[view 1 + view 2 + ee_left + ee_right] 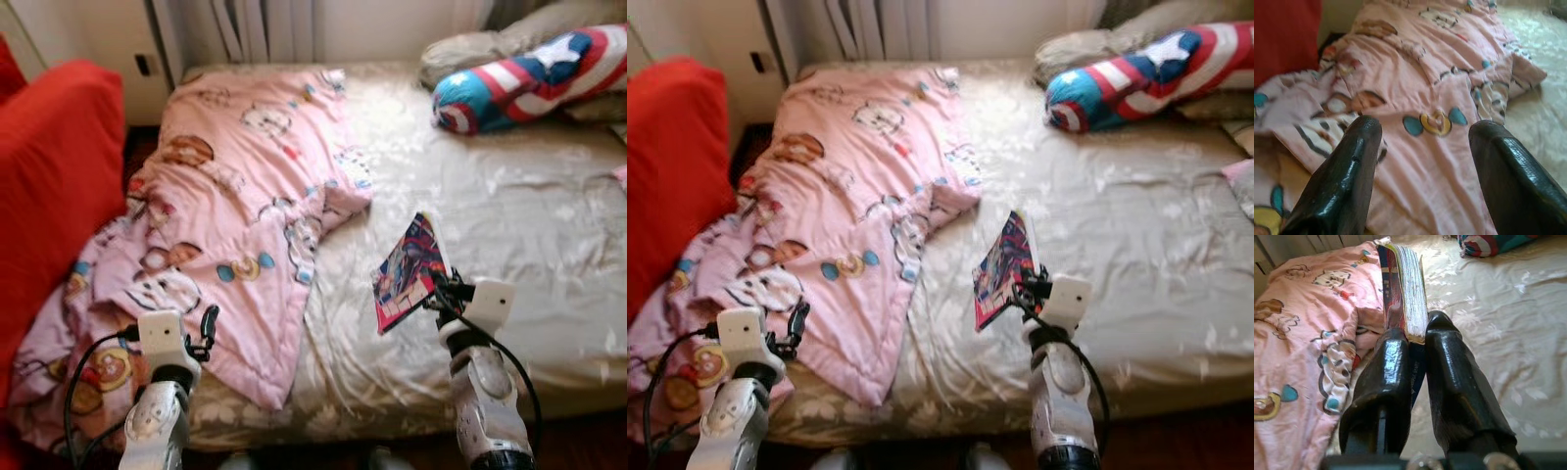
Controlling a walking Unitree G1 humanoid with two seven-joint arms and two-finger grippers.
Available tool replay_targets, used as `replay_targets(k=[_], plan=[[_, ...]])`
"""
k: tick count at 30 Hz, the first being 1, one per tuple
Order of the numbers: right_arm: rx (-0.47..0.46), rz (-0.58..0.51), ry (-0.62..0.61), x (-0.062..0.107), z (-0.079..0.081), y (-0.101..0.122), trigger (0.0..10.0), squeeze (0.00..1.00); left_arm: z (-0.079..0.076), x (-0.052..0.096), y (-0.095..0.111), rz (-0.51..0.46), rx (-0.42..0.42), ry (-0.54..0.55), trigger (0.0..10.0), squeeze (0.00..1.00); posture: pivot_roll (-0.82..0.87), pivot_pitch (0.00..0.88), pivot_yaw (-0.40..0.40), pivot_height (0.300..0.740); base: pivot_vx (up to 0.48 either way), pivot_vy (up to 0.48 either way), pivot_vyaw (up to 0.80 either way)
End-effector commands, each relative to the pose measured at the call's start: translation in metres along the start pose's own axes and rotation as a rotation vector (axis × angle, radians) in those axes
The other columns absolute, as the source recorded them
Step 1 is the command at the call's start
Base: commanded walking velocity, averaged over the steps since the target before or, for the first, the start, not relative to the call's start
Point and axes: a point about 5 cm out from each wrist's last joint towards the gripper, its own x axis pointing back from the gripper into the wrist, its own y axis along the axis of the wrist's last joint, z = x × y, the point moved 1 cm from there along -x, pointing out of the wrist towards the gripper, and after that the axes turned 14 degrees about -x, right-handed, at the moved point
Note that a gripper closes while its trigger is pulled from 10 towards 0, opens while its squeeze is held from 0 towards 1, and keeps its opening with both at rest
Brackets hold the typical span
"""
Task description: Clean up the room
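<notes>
Comic book (408,271), glossy cover, held on edge above the bed (509,225), lifted clear of the cream sheet. Right gripper (1418,340) has both black fingers closed on its lower edge, pages sandwiched between; the book's long axis runs up and away from the gripper, toward 11 o'clock in the head view, cover side facing the pink quilt (235,206).

Left gripper (1425,142) hovers over the quilt's near corner at about 7 o'clock of the bed, fingers spread wide, nothing between them.

Star-and-stripe bolster (529,78) lies at 1 o'clock by the pillows (480,44); red armchair (49,186) at 9 o'clock.

Judgement: book is already secured, so the next move is a carry-off to a proper spot. None is visible here. Thin grip on one edge; book could pivot or slip if swung quickly. Quilt is nearer the left arm.
</notes>
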Motion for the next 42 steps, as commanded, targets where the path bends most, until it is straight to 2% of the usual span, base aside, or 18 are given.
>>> replay_targets(k=[1,8,42], plan=[[0.013,-0.04,0.004,-0.0005,0.0017,0.0095,10.0,0.0,-0.0025,0.0006,-0.0034,0.01,0.009,-0.008,10.0,0.0,-0.01,0.07,-0.04,0.74,0.0,0.0,0.0],[0.011,-0.045,-0.002,-0.0015,0.003,0.0107,10.0,0.0,-0.0018,0.0014,-0.0029,0.007,-0.005,-0.007,10.0,0.0,0.0,0.089,-0.041,0.74,0.0,0.0,0.0],[0.005,-0.04,-0.015,-0.0052,0.0061,0.0091,10.0,0.0,-0.0031,-0.0001,-0.0012,-0.006,-0.009,-0.009,10.0,0.0,0.0,0.094,-0.041,0.74,0.0,-0.36,0.0]])
